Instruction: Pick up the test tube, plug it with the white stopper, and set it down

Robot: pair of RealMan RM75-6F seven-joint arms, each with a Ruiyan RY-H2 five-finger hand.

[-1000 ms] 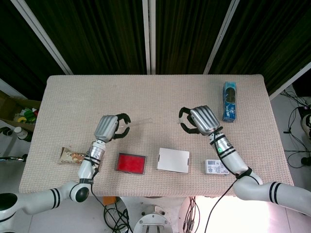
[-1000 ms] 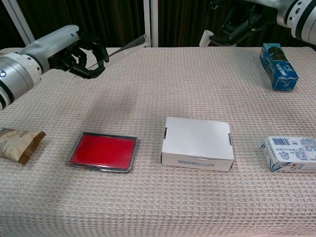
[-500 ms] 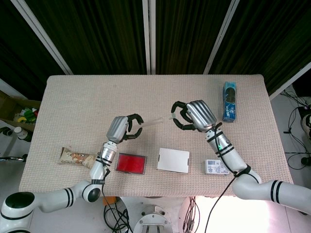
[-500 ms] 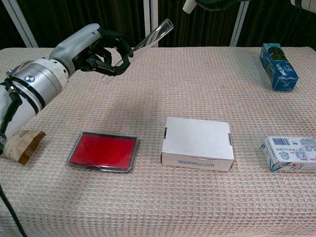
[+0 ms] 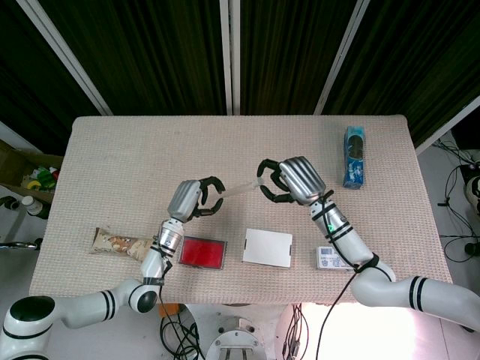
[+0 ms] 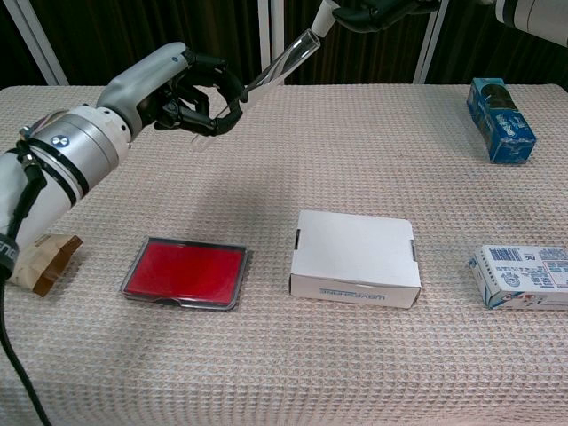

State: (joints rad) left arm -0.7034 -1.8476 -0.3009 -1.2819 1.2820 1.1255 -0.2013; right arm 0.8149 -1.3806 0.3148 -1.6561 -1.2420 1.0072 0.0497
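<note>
My left hand (image 5: 193, 198) (image 6: 182, 88) holds a clear glass test tube (image 5: 235, 190) (image 6: 282, 64) raised above the table, its open mouth pointing up and to the right. My right hand (image 5: 291, 178) (image 6: 380, 11) pinches the small white stopper (image 5: 260, 181) (image 6: 324, 17) right at the tube's mouth. In the chest view the stopper sits just above the rim, touching or nearly touching it. Most of the right hand is cut off at the top of the chest view.
On the beige table (image 5: 150, 150) lie a red tray (image 6: 185, 272), a white box (image 6: 356, 257), a labelled white carton (image 6: 522, 276), a blue packet (image 6: 500, 118) at the far right, and a snack wrapper (image 6: 34, 257) at the left edge.
Both hands rose and came together over the table's middle. The tube's mouth and the stopper, far apart a second ago, now meet.
</note>
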